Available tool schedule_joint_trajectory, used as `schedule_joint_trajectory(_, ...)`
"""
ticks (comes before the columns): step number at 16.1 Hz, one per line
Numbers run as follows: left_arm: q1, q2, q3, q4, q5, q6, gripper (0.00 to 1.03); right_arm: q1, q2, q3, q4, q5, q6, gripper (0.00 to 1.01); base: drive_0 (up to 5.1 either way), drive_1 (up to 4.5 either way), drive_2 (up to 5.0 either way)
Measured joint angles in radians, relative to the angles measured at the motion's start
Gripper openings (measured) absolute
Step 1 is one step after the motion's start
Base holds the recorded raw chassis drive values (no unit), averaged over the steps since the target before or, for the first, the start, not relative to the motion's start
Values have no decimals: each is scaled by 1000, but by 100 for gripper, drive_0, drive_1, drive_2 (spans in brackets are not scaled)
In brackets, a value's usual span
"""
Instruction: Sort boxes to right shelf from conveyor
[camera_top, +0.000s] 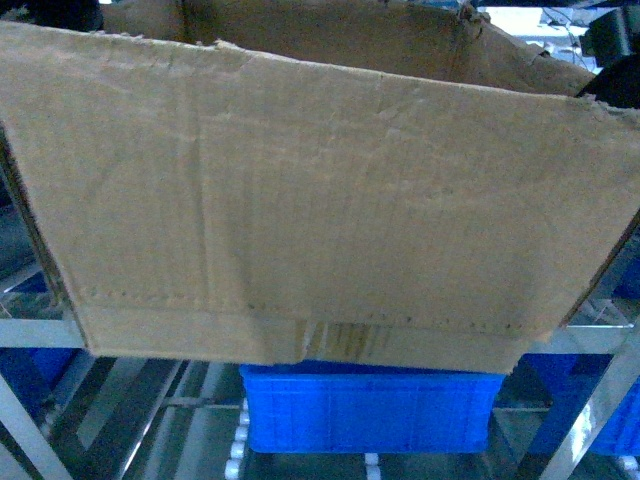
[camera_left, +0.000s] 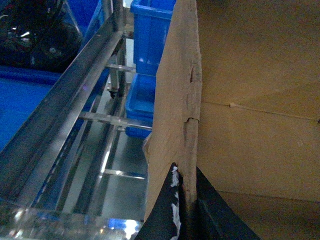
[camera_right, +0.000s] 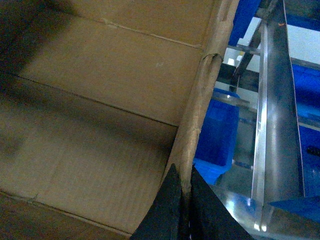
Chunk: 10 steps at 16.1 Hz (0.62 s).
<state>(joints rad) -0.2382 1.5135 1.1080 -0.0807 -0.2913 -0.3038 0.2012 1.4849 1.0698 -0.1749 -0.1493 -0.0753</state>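
- The brown cardboard carton (camera_top: 320, 200) fills almost the whole head view. Its near wall faces the camera, with a ragged top edge, a dotted perforated line low down and a tape patch near the base. It is held up above the steel rack, and its base hides the top of a blue bin.
- The steel rack (camera_top: 120, 400) is below and behind the carton. Shiny rails and cross bars show at the left and right; in the left wrist view a long slanted rail (camera_left: 65, 100) goes far into the scene.
- A blue plastic bin (camera_top: 368, 408) is on the rack under the carton, a little right of the middle. More blue bins (camera_left: 150, 30) are farther away on the left.
- The left gripper (camera_left: 184, 210) is closed on the left wall of the carton; one dark finger is outside the wall and one inside.
- The right gripper (camera_right: 184, 210) pinches the right wall (camera_right: 200, 115) in the same way, with the cardboard edge between its two dark fingers.
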Motion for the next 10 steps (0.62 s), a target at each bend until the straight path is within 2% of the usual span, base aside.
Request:
schedule_joint_trajectory(4, 18, 135, 163, -18, -16, -11, 2, -23, 140, 163, 27, -32, -1, 2, 0, 0, 0)
schedule_joint_trajectory(6, 23, 169, 195, -8, -28, -10, 2, -27, 187, 217, 28, -42, -5, 2, 0, 0, 0)
schedule_joint_trajectory(7, 24, 194, 201, 13, -49, -2, 2, -27, 213, 233, 43, -42, -19, 2, 0, 0, 0)
schedule_joint_trajectory(9, 25, 234, 208, 14, -49, 3, 3, -27, 245, 239, 47, -41, -31, 2, 0, 0, 0)
schedule_joint_trajectory(10, 25, 240, 208, 13, -50, 5, 10, -27, 249, 239, 43, -42, -32, 4, 0, 0, 0)
